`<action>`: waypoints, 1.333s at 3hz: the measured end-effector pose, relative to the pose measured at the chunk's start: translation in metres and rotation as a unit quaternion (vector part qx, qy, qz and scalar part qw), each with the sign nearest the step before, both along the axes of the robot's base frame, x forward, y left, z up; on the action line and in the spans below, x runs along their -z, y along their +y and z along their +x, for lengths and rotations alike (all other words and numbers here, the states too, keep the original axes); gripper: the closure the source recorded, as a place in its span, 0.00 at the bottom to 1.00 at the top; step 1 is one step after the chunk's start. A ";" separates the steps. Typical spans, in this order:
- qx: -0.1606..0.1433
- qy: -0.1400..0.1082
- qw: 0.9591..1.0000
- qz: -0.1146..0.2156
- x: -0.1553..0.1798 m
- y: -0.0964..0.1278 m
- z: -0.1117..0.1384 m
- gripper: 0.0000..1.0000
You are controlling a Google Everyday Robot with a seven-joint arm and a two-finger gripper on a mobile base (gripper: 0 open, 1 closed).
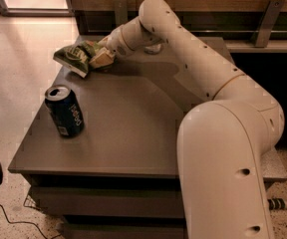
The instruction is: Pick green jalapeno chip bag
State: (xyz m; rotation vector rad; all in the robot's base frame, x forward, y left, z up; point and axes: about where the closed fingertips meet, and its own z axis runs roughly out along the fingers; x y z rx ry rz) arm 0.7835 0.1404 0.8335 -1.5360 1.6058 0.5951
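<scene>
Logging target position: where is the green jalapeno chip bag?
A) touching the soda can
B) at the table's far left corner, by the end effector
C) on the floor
B: the green jalapeno chip bag sits at the far left corner of the table with the end effector at it, apart from the soda can.
</scene>
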 end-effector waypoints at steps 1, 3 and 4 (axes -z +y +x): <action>0.000 0.000 1.000 0.000 0.000 0.000 0.000 1.00; 0.000 0.000 1.000 0.000 -0.002 0.000 0.000 1.00; 0.000 0.000 1.000 0.000 -0.002 0.000 0.000 1.00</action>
